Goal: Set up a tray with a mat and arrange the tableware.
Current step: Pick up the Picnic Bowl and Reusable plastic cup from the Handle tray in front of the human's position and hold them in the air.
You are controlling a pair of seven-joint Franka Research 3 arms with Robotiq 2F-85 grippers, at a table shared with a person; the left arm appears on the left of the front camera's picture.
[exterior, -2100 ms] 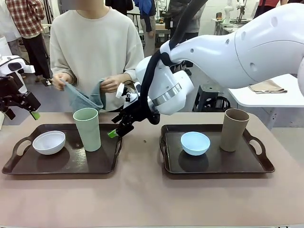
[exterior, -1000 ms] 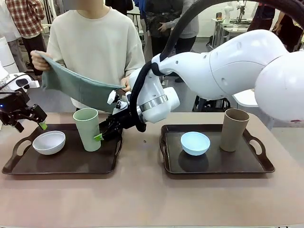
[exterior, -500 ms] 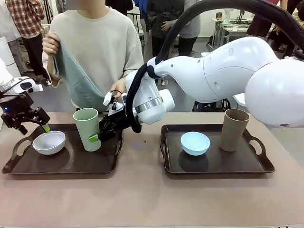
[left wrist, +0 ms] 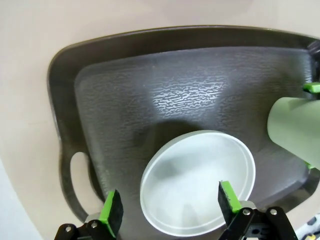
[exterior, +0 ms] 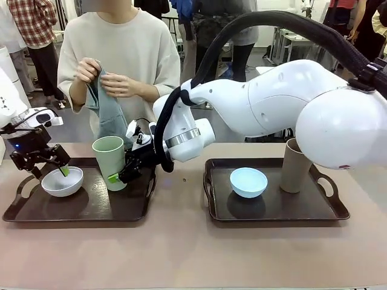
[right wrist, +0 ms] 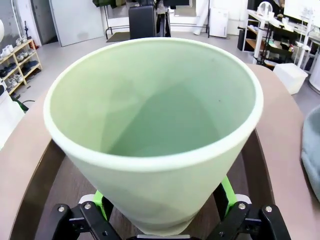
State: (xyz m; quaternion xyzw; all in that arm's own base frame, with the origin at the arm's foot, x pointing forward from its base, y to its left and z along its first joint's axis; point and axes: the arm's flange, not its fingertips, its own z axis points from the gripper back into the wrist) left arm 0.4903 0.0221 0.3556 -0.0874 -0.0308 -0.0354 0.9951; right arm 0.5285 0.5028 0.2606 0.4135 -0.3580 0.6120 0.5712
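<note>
Now, on left tray [exterior: 91, 205]: white bowl [exterior: 60, 182] left, pale green cup [exterior: 109, 162] upright by far right rim, bare tray nearer. Left pincer [left wrist: 170, 210] wide, straddling bowl's rim. Right pincer [right wrist: 165, 200] wide, flanking cup, contact unclear. Right tray [exterior: 272, 208]: light blue bowl [exterior: 248, 181], tan-brown cup [exterior: 295, 166]. From front: person [exterior: 130, 48] holding grey-green cloth [exterior: 110, 118].

At right of centre in the front view, the right arm's white link [exterior: 326, 115] covers part of the rim of the tan-brown cup [exterior: 294, 172]. Left of centre, the pale green cup [exterior: 109, 160] hides one finger of the right gripper [exterior: 118, 174].

In the right wrist view that cup's wall leaves only slivers of the green pads [right wrist: 227, 192] showing, so contact cannot be told. A rounded pale shape [right wrist: 312, 145] at the right edge is cut off and cannot be identified.

In the left wrist view the right edge cuts off the cup and the dark tray [left wrist: 150, 65].
</note>
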